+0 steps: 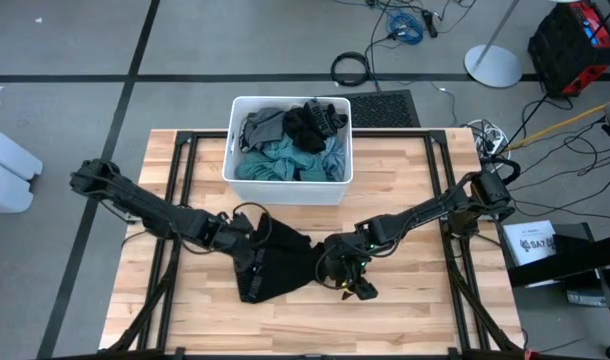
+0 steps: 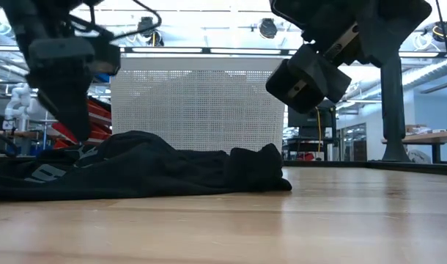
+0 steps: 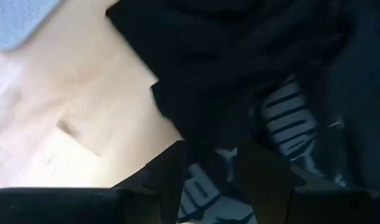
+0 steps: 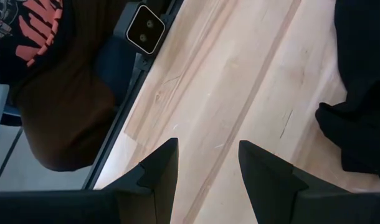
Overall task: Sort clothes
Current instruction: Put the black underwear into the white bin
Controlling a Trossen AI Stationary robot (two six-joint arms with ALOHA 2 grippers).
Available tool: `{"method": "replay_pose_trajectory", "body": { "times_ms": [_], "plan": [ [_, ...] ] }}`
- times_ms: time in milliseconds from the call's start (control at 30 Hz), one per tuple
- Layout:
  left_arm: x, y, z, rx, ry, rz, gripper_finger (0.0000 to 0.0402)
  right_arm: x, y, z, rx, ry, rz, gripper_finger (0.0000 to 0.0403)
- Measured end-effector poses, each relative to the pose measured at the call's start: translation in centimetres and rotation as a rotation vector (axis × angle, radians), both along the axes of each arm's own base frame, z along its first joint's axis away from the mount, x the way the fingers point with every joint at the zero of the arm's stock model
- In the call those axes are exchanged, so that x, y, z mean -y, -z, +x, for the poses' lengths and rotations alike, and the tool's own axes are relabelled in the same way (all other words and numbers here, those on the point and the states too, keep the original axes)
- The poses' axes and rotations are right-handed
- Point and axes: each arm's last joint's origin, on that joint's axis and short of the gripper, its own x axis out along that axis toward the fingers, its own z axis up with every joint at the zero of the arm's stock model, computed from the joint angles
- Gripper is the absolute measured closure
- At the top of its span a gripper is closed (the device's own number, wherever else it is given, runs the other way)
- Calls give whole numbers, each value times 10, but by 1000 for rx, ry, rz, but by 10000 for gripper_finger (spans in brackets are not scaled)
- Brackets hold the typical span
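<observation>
One garment, a black garment (image 1: 280, 262) with pale lettering on it, lies rumpled on the tabletop (image 1: 415, 180) between the two arms, and it looks to be the only piece taken out so far. Most of the clothes remain heaped in the white bin (image 1: 285, 190) at the far edge: a teal piece (image 1: 280, 160), a grey patterned piece (image 1: 262, 127) and a dark bundle (image 1: 313, 122) show above its rim, so I judge the sorting to be at an early stage, with no separate piles yet made on the wood. The left tool (image 1: 247, 252) sits low over the left part of the black garment; in its wrist view its two fingers (image 3: 168, 177) stand apart with dark fabric and the pale print between and beyond them, but nothing appears clamped, so it reads as open and resting on or just above the cloth rather than gripping it. The right tool (image 1: 353, 280) is just beside the garment's right edge, lifted clear of the tabletop in the low view; its wrist view shows bare wood between its parted fingers (image 4: 159, 171), with the cloth's black edge off to one side, so it holds nothing. A person's dark clothing shows beyond the tabletop's edge in that same view. What is left, as far as I can judge, is nearly everything: dealing with this piece, then emptying the bin.
</observation>
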Motion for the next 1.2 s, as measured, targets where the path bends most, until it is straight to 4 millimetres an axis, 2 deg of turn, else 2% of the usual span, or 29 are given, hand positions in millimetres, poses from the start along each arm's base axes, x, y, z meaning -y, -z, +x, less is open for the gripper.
{"method": "replay_pose_trajectory", "body": {
  "times_ms": [200,433,600,700,867,900,1033,1200],
  "plan": [
    [-9,11,-5,27,-16,-47,244,0,0,0,6,-7,-3,245],
    [-10,25,-3,93,15,-126,244,0,0,0,10,-9,-9,245],
    [-10,26,-2,102,57,-110,247,0,0,0,11,-8,-9,245],
    [-10,26,-2,105,73,-87,273,0,0,0,12,-7,-11,245],
    [-11,25,-1,124,71,-44,378,0,0,0,12,-7,-12,245],
    [-11,24,0,140,70,-45,387,0,0,0,12,-6,-12,245],
    [-8,15,9,226,102,-49,383,1,0,1,19,-7,-13,245],
    [-3,-9,23,309,156,-34,389,0,-2,4,54,0,0,245]
  ]
}}
